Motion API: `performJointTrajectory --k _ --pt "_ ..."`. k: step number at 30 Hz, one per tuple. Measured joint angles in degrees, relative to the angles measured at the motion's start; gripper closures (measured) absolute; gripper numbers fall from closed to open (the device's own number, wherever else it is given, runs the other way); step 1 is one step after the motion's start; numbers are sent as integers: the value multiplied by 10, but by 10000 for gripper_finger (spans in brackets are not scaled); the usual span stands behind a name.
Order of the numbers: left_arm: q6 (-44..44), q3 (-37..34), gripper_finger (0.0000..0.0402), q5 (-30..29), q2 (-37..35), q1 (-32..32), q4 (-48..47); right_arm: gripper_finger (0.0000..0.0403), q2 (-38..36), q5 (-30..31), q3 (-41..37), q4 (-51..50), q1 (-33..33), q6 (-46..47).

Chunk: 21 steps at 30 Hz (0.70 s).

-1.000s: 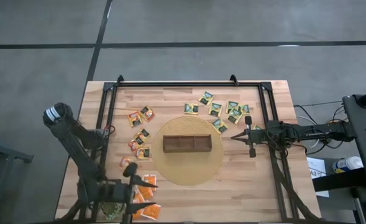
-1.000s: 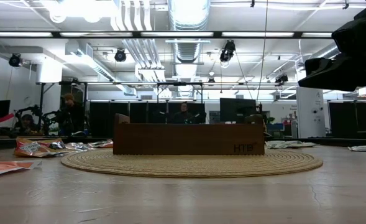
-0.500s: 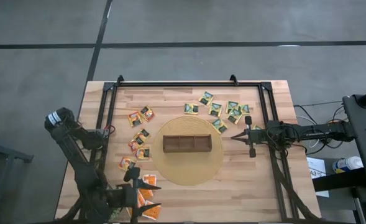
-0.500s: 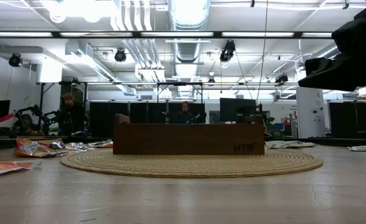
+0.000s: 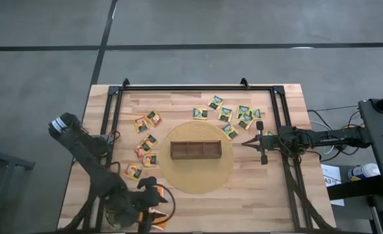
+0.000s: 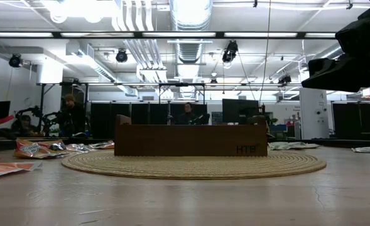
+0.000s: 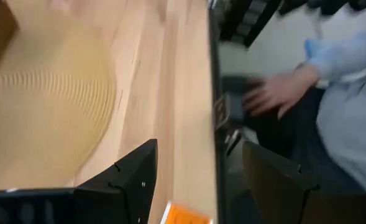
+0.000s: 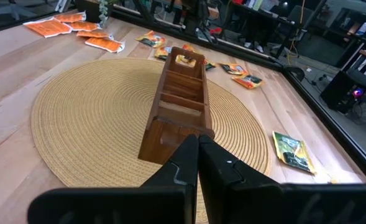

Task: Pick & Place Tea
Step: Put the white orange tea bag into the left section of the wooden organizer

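The tea lies as small square sachets across the wooden table. Orange ones (image 5: pixel 153 194) are at the near left, red-and-yellow ones (image 5: pixel 145 121) at the left, and green-and-yellow ones (image 5: pixel 242 117) at the far right. A long brown wooden box (image 5: pixel 196 150) rests on a round woven mat (image 5: pixel 198 170) in the middle. My left gripper (image 5: pixel 157 203) hovers open over the orange sachets. One orange sachet (image 7: pixel 183 215) shows between its fingers. My right gripper (image 5: pixel 246 143) waits shut at the mat's right rim, pointing at the box (image 8: pixel 179 93).
A black metal frame (image 5: pixel 198 86) runs round the table's working area. In the left wrist view a person's hand (image 7: pixel 273 96) shows beyond the table's edge. Bare wood lies right of the mat near the front.
My left gripper has sunk toward the table and moved toward the right, over the orange sachets at the near edge. Its wrist has rolled and tipped as it went. It has stayed open. A sachet left of the mat, earlier under the arm, now lies uncovered.
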Motion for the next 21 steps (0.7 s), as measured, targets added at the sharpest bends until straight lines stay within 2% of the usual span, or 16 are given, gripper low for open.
performJointTrajectory --k 5,11,17,19,21 --pt "-31 -1 174 83 31 22 -28 394 0 0 0 0 0 0" --pt "-67 3 174 146 64 25 -68 394 0 0 0 0 0 0" --pt "-167 2 174 216 97 25 -155 394 0 0 0 0 0 0" --pt "-185 2 174 253 109 25 -166 394 0 0 0 0 0 0" --pt "-190 2 174 264 118 21 -169 394 0 0 0 0 0 0"
